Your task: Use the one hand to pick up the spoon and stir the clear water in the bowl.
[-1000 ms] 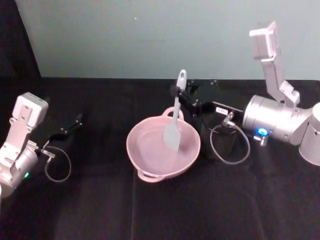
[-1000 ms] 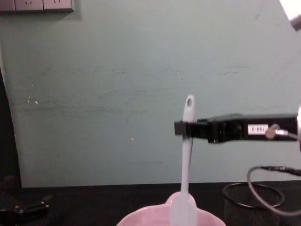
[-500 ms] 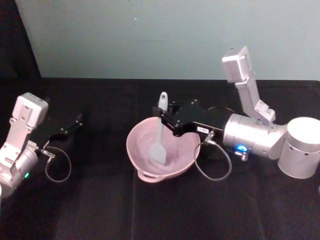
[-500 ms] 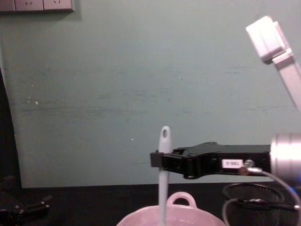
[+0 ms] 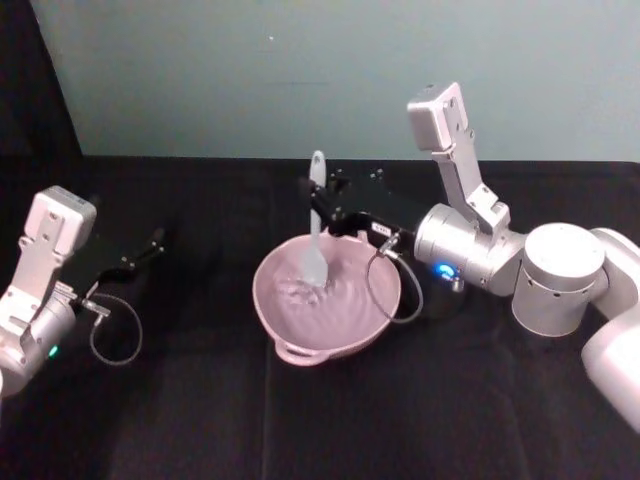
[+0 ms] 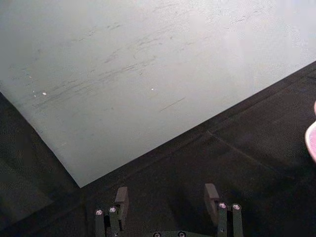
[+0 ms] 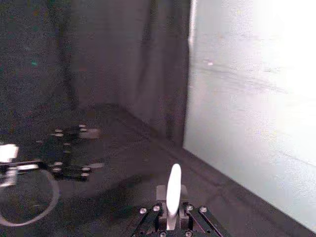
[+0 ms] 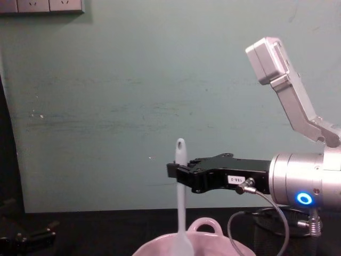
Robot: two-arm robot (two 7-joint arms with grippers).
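Note:
The pale pink bowl [image 5: 345,325] stands mid-table, its loop handle toward me; its rim [image 8: 160,248] also peeks up in the chest view. The clear water [image 5: 318,300] inside it is rippled. The white spoon [image 5: 314,235] stands almost upright with its blade in the water near the bowl's far-left side. My right gripper [image 5: 314,196] reaches in from the right and is shut on the spoon's handle just below the hole; the chest view shows the same grip [image 8: 175,170] on the spoon [image 8: 181,208]. In the right wrist view the handle [image 7: 173,190] rises between the fingers.
My left gripper [image 5: 150,245] rests open on the black cloth at the far left, nothing between its fingers [image 6: 211,195]. A black mesh cup [image 5: 428,300] sits just right of the bowl, mostly behind the right wrist and its cable loop. The teal wall runs along the table's back edge.
The right gripper swung left with the spoon, lowered its blade into the bowl, then swept it toward the far rim. The water now ripples. The left arm stayed still.

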